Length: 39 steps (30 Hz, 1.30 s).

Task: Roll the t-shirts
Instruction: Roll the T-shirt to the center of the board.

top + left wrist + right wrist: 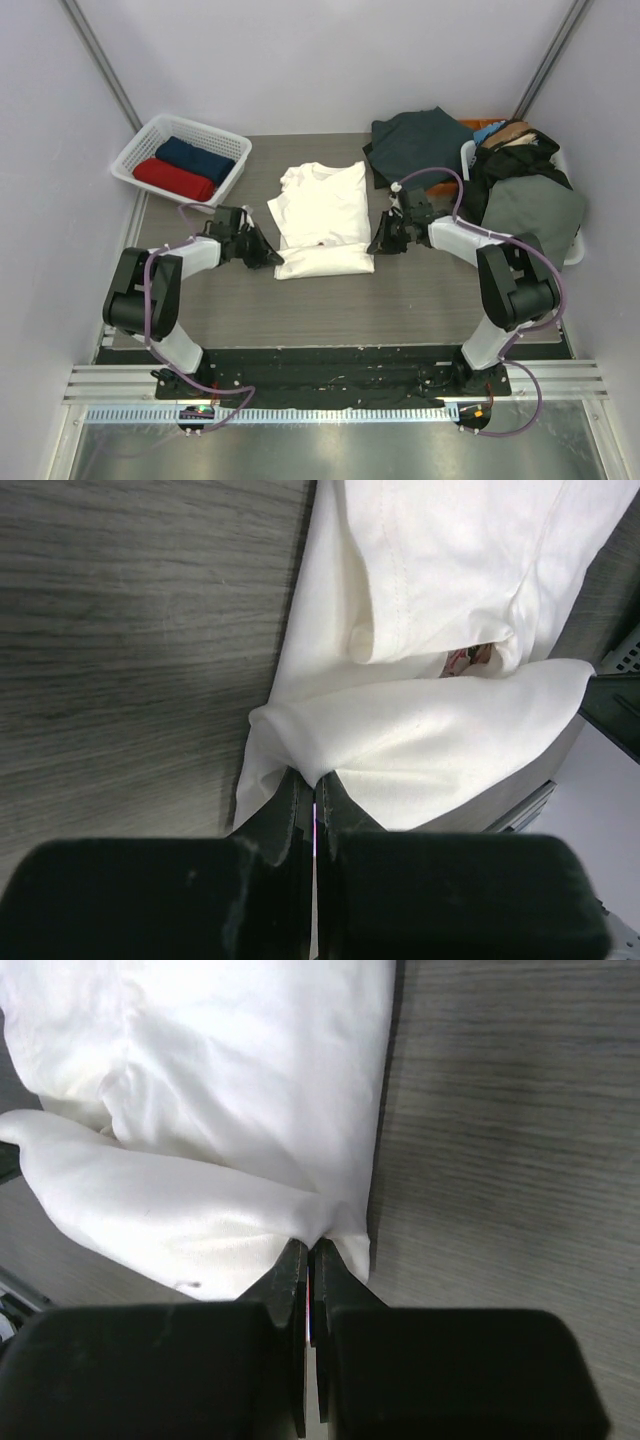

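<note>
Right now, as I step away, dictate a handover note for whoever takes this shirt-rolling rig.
Left gripper: shut on the white t-shirt, near left corner.
Right gripper: shut on its near right corner.
The shirt lies mid-table, near hem turned over once.
Done: red t-shirt and navy t-shirt, rolled, in the white basket.
Left: finish rolling the white one; more clothes heaped far right.

Both arms reach forward and inward, left gripper (315,780) and right gripper (310,1249) clamped tight.
</note>
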Each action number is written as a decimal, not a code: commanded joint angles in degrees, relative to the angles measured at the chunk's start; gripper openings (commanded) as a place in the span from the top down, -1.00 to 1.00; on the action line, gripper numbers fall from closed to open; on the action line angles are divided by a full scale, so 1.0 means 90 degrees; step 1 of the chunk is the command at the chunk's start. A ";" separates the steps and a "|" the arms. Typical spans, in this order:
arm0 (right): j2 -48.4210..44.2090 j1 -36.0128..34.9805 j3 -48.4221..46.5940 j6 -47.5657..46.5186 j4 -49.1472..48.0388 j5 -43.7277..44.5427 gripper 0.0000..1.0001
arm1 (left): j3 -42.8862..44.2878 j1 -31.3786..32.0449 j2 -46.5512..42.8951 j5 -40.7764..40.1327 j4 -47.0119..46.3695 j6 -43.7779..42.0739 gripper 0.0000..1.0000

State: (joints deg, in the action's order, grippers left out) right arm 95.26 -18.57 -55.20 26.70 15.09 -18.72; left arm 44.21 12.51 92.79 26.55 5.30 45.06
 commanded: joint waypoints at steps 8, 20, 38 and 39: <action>0.0646 0.0071 -0.0341 0.0197 -0.0368 0.0722 0.98 | 0.0362 -0.0082 0.0559 -0.0810 -0.0160 -0.0104 1.00; 0.0324 0.0022 0.0488 0.0373 -0.0632 0.0596 0.98 | -0.0213 -0.0053 0.0354 -0.0791 -0.0110 -0.0163 1.00; -0.1298 -0.0203 0.1056 0.0442 0.0071 0.0791 0.98 | -0.0695 0.0104 -0.1287 -0.0889 0.0563 -0.0133 1.00; -0.1249 -0.0203 0.0949 0.0422 0.0071 0.0849 0.98 | -0.0625 0.0104 -0.1258 -0.0947 0.0641 -0.0182 1.00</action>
State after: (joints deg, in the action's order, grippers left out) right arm 83.13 -20.80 -42.68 31.94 13.56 -15.79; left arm 33.74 13.91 81.69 23.16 5.98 46.04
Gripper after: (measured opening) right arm 0.034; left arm 0.014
